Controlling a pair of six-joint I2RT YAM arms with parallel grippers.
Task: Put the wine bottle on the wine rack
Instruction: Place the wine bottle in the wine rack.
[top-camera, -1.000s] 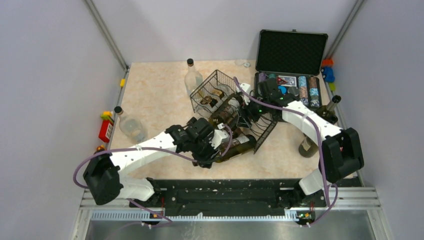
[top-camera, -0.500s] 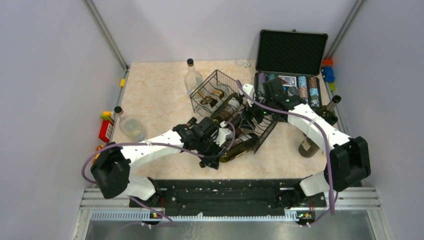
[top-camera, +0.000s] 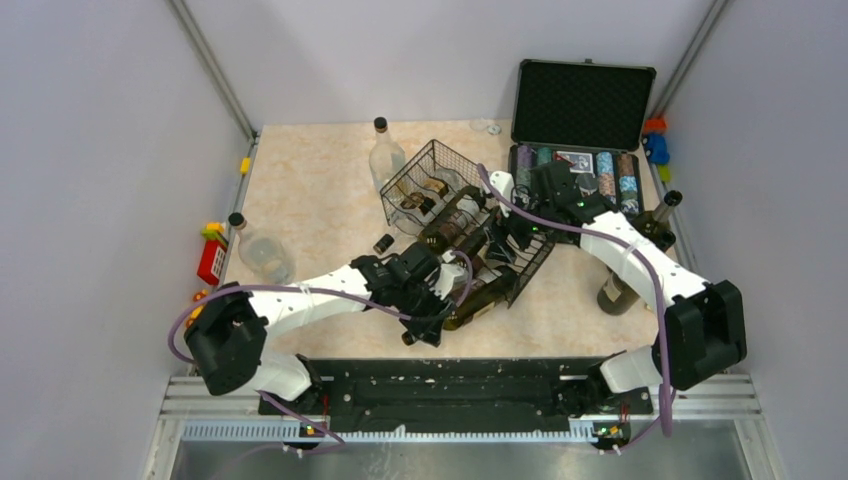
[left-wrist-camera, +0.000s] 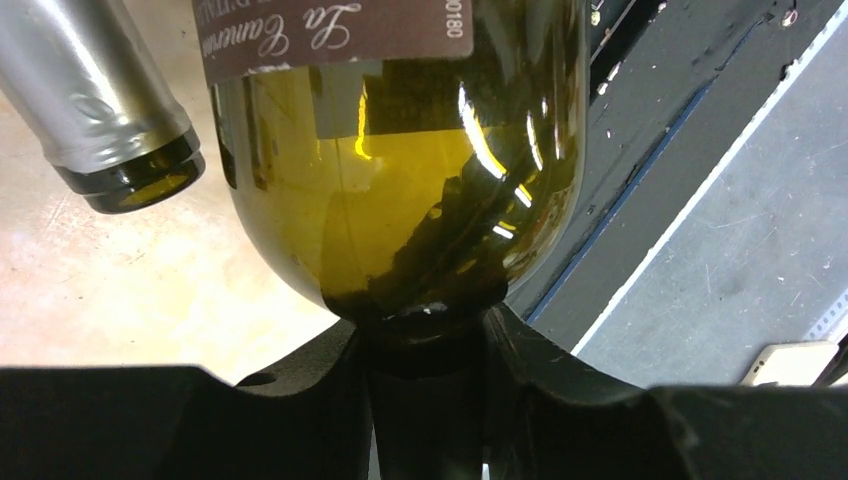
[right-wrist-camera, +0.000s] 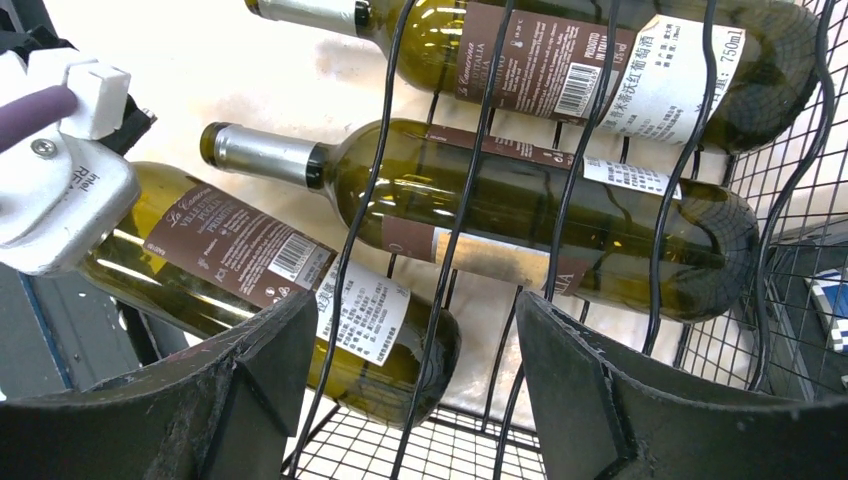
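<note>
Beige marbled tabletop (top-camera: 310, 190) between grey walls, with black wire-mesh wine rack (top-camera: 530, 260) in the middle. Olive-green glass wine bottle (right-wrist-camera: 250, 255) lying at the near end of the rack, base under the wires, neck pointing out. Left gripper (left-wrist-camera: 425, 345) pressed on this neck from both sides. On its brown label (left-wrist-camera: 330, 25), script starting "La Ca" and digits "0180". Right gripper (right-wrist-camera: 420, 390) spread wide, rack wires between the fingers, contact unclear. Beside, 2 more green bottles (right-wrist-camera: 520, 195) in the cradles, 1 marked "750ml".
</note>
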